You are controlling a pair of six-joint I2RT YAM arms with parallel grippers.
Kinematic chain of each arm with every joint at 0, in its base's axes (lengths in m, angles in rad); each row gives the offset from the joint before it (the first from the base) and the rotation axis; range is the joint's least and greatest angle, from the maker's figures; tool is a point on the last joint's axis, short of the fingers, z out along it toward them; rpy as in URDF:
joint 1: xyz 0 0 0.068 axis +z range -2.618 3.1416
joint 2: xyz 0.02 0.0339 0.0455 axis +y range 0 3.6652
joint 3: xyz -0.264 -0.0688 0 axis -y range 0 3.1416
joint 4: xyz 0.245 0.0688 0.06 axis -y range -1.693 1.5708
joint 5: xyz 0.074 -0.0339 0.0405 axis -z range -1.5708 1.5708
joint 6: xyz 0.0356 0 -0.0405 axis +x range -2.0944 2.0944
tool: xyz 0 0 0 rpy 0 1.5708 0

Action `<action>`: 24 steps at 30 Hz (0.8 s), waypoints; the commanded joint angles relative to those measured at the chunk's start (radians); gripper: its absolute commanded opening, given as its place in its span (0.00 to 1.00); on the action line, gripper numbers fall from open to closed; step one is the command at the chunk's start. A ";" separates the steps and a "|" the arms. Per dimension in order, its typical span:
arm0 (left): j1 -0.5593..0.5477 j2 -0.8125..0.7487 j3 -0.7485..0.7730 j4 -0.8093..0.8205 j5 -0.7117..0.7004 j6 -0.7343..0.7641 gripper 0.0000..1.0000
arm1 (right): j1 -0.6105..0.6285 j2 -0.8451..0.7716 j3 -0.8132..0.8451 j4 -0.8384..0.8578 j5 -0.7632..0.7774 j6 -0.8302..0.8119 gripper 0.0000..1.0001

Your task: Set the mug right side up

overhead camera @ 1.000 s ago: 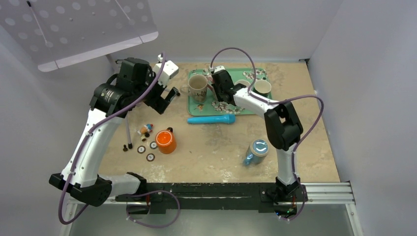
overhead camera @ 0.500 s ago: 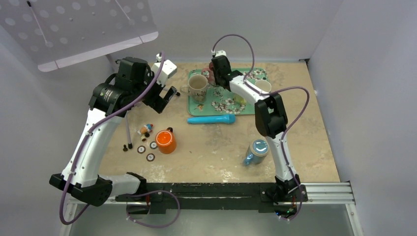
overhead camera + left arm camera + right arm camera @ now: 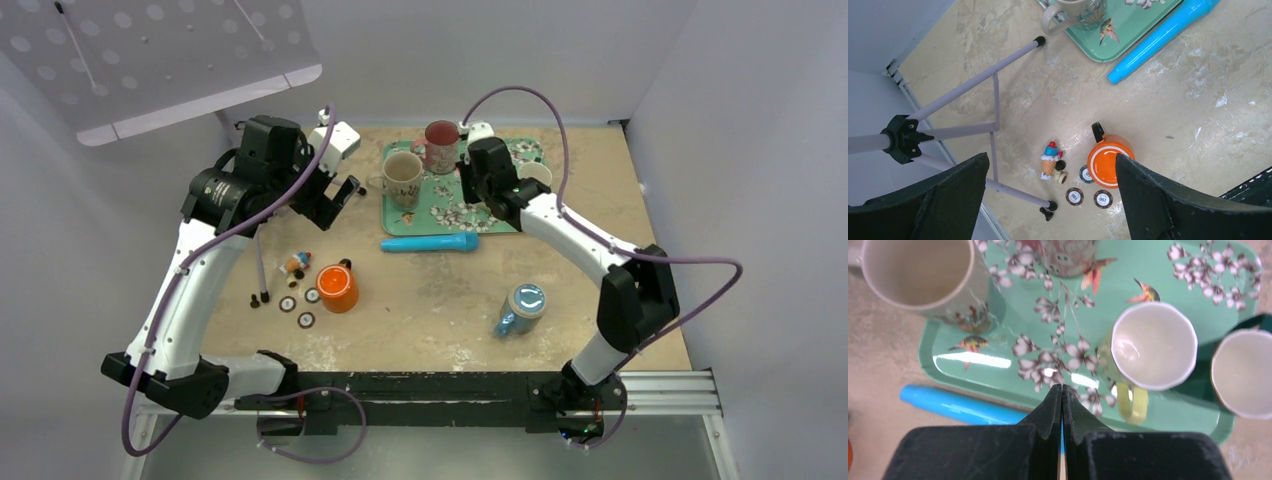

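Observation:
An orange mug [image 3: 337,288] stands upside down on the table at the front left, base up, black handle pointing away; it also shows in the left wrist view [image 3: 1109,161]. My left gripper [image 3: 336,204] is open and empty, held high above the table behind the mug [image 3: 1051,157]. My right gripper [image 3: 478,195] is shut and empty, hovering over the near edge of a teal flowered tray [image 3: 948,357], its closed tips [image 3: 1062,387] far from the orange mug.
On the tray stand a beige bird mug [image 3: 402,175], a red mug [image 3: 441,143], a yellow-handled cup [image 3: 1153,345] and a white cup [image 3: 535,177]. A blue tube [image 3: 430,243] lies before the tray. A blue jar [image 3: 523,306], an ice-cream toy [image 3: 1050,157], chips [image 3: 1103,199] and tripod legs [image 3: 993,115] are nearby.
My right arm swung from the tray's far left part to the right and back toward the tray's near edge, uncovering the upright red mug. The left arm and orange mug have not moved.

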 commanded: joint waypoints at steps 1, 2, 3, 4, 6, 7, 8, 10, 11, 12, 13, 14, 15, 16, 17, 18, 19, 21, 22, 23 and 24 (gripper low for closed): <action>0.009 0.008 0.028 0.002 0.038 -0.009 1.00 | -0.005 -0.096 -0.131 -0.044 0.046 0.081 0.00; 0.009 0.009 0.030 0.000 0.044 -0.012 1.00 | -0.005 -0.113 -0.153 -0.053 0.049 0.104 0.00; 0.009 0.009 0.031 0.000 0.050 -0.013 1.00 | -0.005 -0.126 -0.171 -0.076 0.046 0.132 0.00; 0.009 0.009 0.032 -0.001 0.055 -0.014 1.00 | -0.006 -0.136 -0.187 -0.094 0.048 0.165 0.00; 0.009 0.009 0.031 -0.002 0.059 -0.015 1.00 | -0.006 -0.144 -0.209 -0.127 0.039 0.214 0.00; 0.009 0.009 0.030 -0.003 0.057 -0.014 1.00 | -0.006 -0.143 -0.219 -0.135 0.034 0.234 0.00; 0.009 0.008 0.030 -0.003 0.055 -0.012 1.00 | -0.006 -0.139 -0.233 -0.136 0.034 0.253 0.00; 0.010 0.005 0.027 -0.003 0.057 -0.009 1.00 | -0.008 -0.121 -0.256 -0.122 0.042 0.272 0.00; 0.009 0.004 0.025 -0.002 0.058 -0.009 1.00 | -0.013 -0.103 -0.256 -0.117 0.045 0.276 0.00; 0.009 0.001 0.024 -0.003 0.058 -0.010 1.00 | -0.016 -0.084 -0.248 -0.111 0.053 0.275 0.00; 0.009 0.000 0.021 -0.004 0.057 -0.009 1.00 | -0.022 -0.059 -0.235 -0.104 0.061 0.274 0.00; 0.009 -0.001 0.019 -0.004 0.057 -0.009 1.00 | -0.028 -0.035 -0.219 -0.097 0.070 0.275 0.00; 0.009 -0.004 0.015 -0.003 0.055 -0.008 1.00 | -0.036 -0.011 -0.197 -0.093 0.082 0.273 0.00; 0.009 -0.005 0.011 -0.003 0.053 -0.006 1.00 | -0.042 0.015 -0.172 -0.089 0.099 0.273 0.00; 0.009 -0.007 0.009 -0.003 0.051 -0.004 1.00 | -0.048 0.038 -0.151 -0.088 0.115 0.272 0.00; 0.009 -0.010 0.007 -0.003 0.049 -0.002 1.00 | -0.054 0.067 -0.121 -0.084 0.127 0.269 0.00; 0.009 -0.013 0.006 -0.004 0.047 -0.002 1.00 | -0.062 0.088 -0.097 -0.080 0.133 0.266 0.00; 0.009 -0.017 0.004 -0.003 0.044 0.001 1.00 | -0.079 0.127 -0.052 -0.072 0.129 0.254 0.00; 0.009 -0.017 0.003 -0.002 0.040 0.003 1.00 | -0.082 0.143 -0.029 -0.063 0.129 0.247 0.00; 0.009 -0.017 0.003 -0.002 0.038 0.005 1.00 | -0.084 0.161 -0.011 -0.055 0.131 0.238 0.00; 0.009 -0.018 0.003 -0.002 0.035 0.007 1.00 | -0.085 0.183 0.012 -0.052 0.132 0.231 0.00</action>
